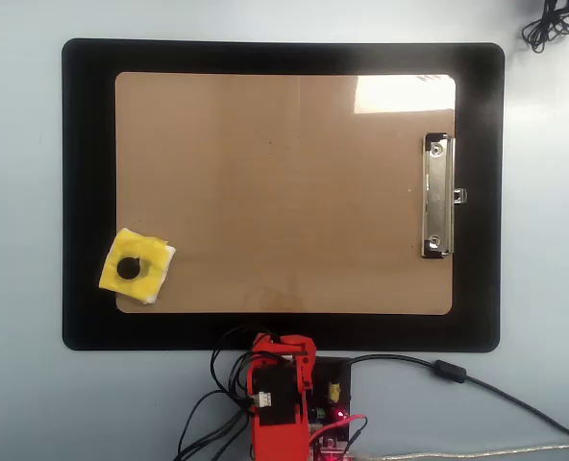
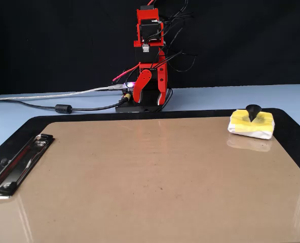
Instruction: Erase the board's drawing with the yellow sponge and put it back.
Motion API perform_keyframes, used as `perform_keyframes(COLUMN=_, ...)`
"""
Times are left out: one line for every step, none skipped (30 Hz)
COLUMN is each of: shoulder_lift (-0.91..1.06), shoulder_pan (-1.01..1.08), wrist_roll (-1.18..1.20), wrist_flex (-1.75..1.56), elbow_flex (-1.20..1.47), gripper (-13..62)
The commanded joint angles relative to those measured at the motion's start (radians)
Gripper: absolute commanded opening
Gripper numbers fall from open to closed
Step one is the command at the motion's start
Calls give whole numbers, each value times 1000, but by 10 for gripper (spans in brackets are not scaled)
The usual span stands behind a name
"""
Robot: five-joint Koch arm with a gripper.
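Note:
The brown board (image 1: 284, 192) lies on a black mat (image 1: 87, 192), its metal clip (image 1: 436, 197) at the right in the overhead view. No drawing shows on the board (image 2: 150, 177). The yellow sponge (image 1: 148, 257) with its black knob rests on the board's lower left corner, overhanging onto the mat; in the fixed view the sponge (image 2: 251, 125) sits at the far right. My red arm (image 1: 283, 384) is folded over its base beyond the mat. The gripper (image 2: 150, 100) hangs pointing down, jaws apart, holding nothing, far from the sponge.
A black cable (image 1: 477, 384) and a silver cable run from the base along the table edge. More cable (image 1: 554, 24) lies at the top right corner. The clip (image 2: 18, 162) stands slightly proud of the board in the fixed view.

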Motion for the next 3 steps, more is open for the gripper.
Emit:
perform_keyframes(shoulder_lift=48, shoulder_pan=-15, wrist_roll=-21, wrist_flex=51, elbow_flex=37, gripper=343)
perform_keyframes(shoulder_lift=48, shoulder_pan=-14, wrist_roll=-21, wrist_flex=51, elbow_flex=37, gripper=343)
perform_keyframes(shoulder_lift=48, shoulder_pan=-14, wrist_roll=-21, wrist_flex=51, elbow_flex=37, gripper=343)
